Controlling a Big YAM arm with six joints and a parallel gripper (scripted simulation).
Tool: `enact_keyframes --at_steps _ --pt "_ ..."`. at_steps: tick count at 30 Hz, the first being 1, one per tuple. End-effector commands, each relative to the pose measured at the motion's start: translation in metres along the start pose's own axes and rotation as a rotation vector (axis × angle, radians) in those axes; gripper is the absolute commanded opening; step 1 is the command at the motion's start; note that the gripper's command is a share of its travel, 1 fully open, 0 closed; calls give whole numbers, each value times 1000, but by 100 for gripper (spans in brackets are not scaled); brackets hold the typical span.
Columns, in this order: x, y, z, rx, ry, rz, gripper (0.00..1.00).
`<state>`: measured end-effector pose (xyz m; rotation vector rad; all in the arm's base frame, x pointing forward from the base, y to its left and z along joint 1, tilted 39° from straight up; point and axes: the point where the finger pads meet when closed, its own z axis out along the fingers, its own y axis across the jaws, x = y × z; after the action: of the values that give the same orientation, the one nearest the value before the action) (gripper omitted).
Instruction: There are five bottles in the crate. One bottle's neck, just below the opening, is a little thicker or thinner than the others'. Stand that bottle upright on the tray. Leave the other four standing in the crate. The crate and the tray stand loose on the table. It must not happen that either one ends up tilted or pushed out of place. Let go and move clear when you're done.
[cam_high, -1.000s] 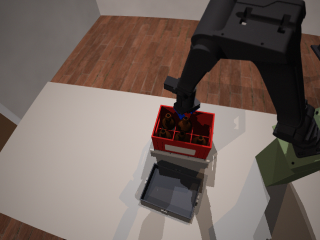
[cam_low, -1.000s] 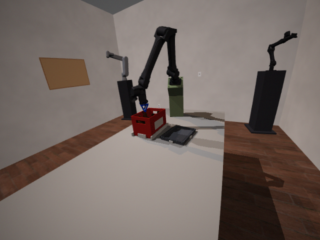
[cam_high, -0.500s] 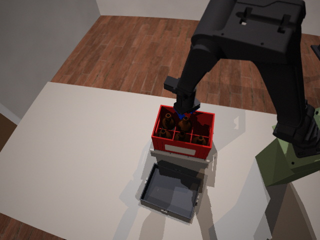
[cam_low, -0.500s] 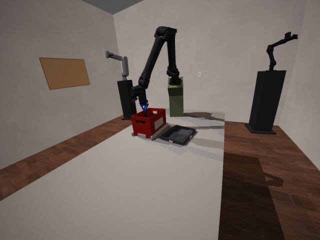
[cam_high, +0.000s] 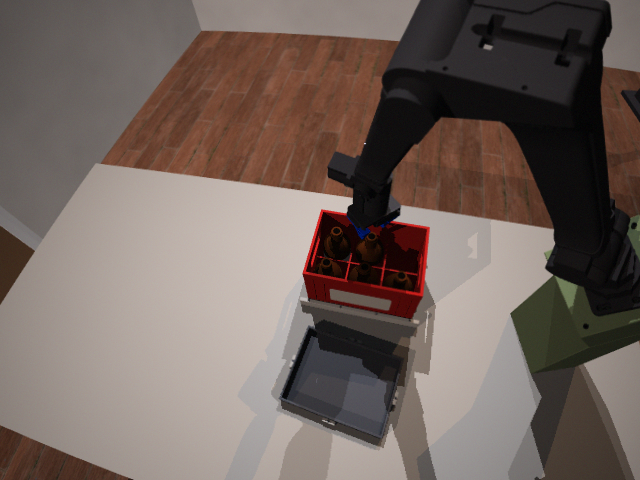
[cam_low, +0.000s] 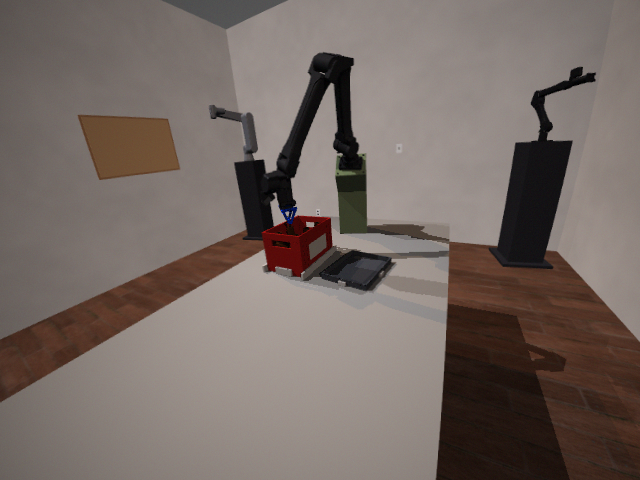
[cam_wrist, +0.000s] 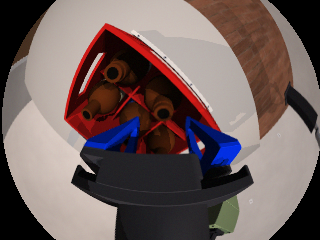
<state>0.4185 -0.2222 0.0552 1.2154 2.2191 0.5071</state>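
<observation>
Pale surface (cam_high: 155, 289), broad, carrying all items below.

Black arm (cam_low: 310, 111), mounted on an olive pedestal (cam_low: 351, 193) at the far end of the surface, reaching down over the crate.

Red crate (cam_high: 361, 297), six compartments in two rows of three, white label on the near wall, seated on a pale base plate (cam_high: 361, 316). Rear right compartment vacant; the other five each occupied by one bottle.

Dark tray (cam_high: 295, 382), shallow, placed just in front of the crate, nothing standing on it.

Gripper (cam_high: 369, 227), poised at the crate's rear rim above the rear middle compartment. Blue fingers parted about halfway, one on either side of a bottle top in the wrist view, closed on nothing.

Five brown bottles, all upright in the crate: rear left (cam_high: 337, 238), rear middle (cam_high: 370, 246) directly beneath the gripper, front left (cam_high: 326, 266), front middle (cam_high: 364, 271), front right (cam_high: 399, 279). Neck thickness too small to compare; odd bottle not distinguishable.
</observation>
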Motion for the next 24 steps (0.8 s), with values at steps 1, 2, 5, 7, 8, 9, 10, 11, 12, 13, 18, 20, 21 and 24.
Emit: enact_keyframes --at_steps 1,2,5,7,8,9,10,11,12,13,18,20,21,24 --pt "5 2 2 -2 3 4 61" --pt "5 2 2 -2 3 4 61" --pt "5 2 2 -2 3 4 61" --pt "5 2 2 -2 3 4 61" --pt "5 2 2 -2 3 4 61" --pt "5 2 2 -2 3 4 61" --pt "5 2 3 -2 3 4 61" --pt "5 2 3 -2 4 4 61" --pt "5 2 4 -1 5 4 61" --pt "6 1 5 -1 6 4 61" --pt "7 -2 8 4 12 10 61" --pt "8 0 9 2 13 6 61" --pt "8 0 10 2 13 5 61" --pt "6 0 11 1 10 6 61"
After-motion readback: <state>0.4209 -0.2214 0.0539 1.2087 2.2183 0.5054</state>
